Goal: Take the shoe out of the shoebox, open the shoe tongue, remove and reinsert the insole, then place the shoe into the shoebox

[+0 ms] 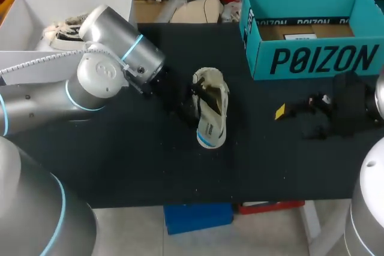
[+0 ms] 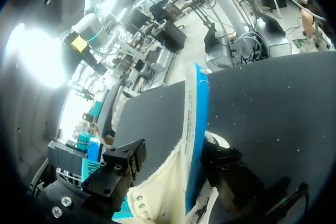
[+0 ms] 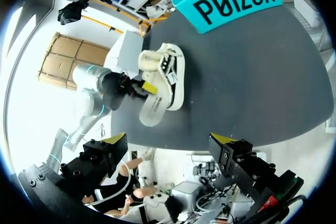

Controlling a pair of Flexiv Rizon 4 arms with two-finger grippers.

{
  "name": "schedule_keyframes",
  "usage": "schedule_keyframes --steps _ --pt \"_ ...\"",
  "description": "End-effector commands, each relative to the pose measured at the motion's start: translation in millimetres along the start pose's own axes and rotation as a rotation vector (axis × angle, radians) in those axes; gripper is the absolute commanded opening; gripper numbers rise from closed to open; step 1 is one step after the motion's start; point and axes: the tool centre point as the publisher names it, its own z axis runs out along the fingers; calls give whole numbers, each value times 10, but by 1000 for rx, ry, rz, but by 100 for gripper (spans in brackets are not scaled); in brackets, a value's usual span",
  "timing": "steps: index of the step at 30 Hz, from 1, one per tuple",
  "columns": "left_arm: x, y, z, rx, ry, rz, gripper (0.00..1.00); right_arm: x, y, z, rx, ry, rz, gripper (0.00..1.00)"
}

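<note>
A cream shoe lies on the black table's middle, also in the right wrist view. A white insole with a blue underside sticks out of its opening toward the table's front. In the left wrist view the insole stands on edge between my left gripper's spread fingers, with a gap on one side, so the gripper is open. That left gripper is at the shoe's left side. The teal shoebox stands at the back right with brown cardboard inside. My right gripper is open and empty, right of the shoe.
A white box at the back left holds another pale shoe, right behind my left arm. Bare black tabletop lies in front of the shoe and between it and my right gripper.
</note>
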Motion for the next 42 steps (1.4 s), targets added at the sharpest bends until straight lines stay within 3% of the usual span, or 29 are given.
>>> schedule_keyframes --steps 1,10,11,12,13,19,27,36,42 --pt "12 -181 -106 -9 7 2 50 3 -1 -2 0 -1 1 100" --pt "91 -373 -114 21 23 -2 40 3 -1 -2 0 -1 1 100" --pt "101 -383 -106 28 26 -3 36 3 -1 -2 0 -1 1 100" --pt "109 -393 -100 36 26 -4 23 3 -1 -2 0 -1 1 100" --pt "116 -400 -92 51 25 -10 0 3 -1 -2 0 -1 1 100" --pt "152 -355 -81 62 35 -16 0 3 -1 -2 0 -1 1 100" --pt "154 -116 -50 48 12 -32 0 3 -1 -2 0 -1 1 100" --pt "177 249 -9 -44 20 -57 0 3 -1 -2 0 -1 1 100" --pt "170 386 10 -89 17 -69 0 3 -1 -2 0 -1 1 100"
